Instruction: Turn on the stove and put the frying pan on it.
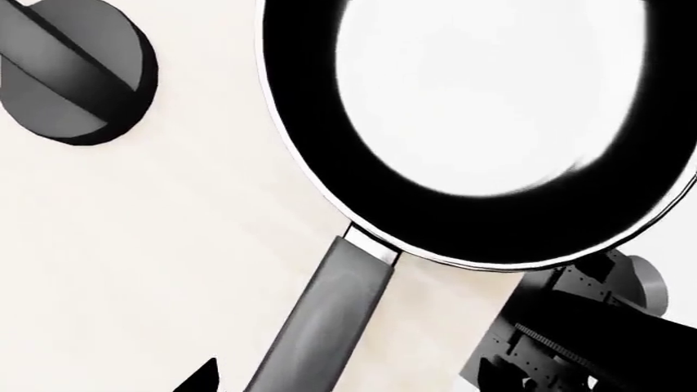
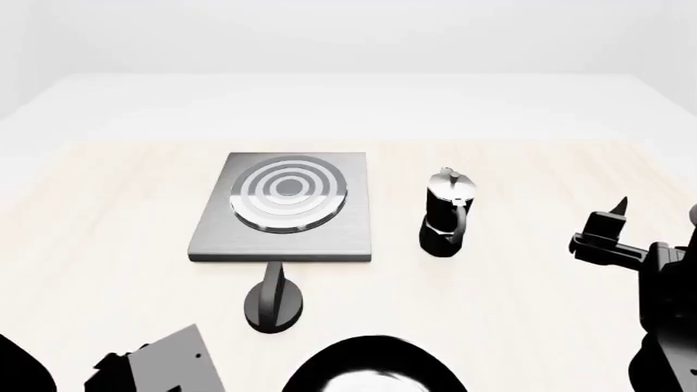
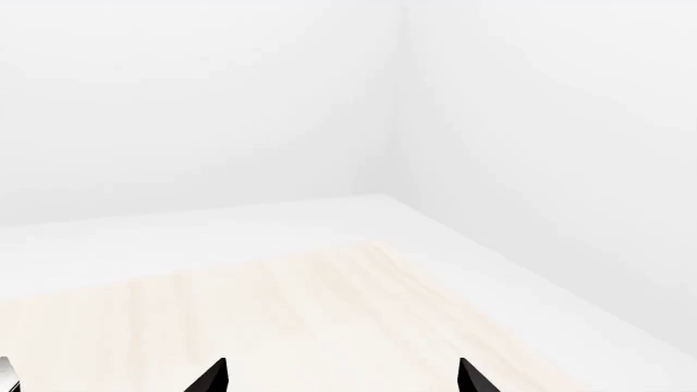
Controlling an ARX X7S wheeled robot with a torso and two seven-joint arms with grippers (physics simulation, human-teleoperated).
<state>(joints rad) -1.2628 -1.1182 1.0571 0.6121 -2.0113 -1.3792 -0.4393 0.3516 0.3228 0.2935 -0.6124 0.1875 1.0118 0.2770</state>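
One stove (image 2: 286, 214), one knob (image 2: 274, 300), one frying pan (image 1: 479, 122). Right tool (image 3: 343, 377) wide, empty. Left tool: can't tell.

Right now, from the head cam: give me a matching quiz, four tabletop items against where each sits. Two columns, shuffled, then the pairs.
Things:
1. stove
2. moka pot
3. knob
4. frying pan

Places:
A. cut off by the view's bottom edge, nearest the robot
B. standing upright, to the right of the grey plate
C. on the table just in front of the plate's near edge
D. middle of the table, burner rings facing up

Pairs: 1-D, 2-B, 3-C, 4-A
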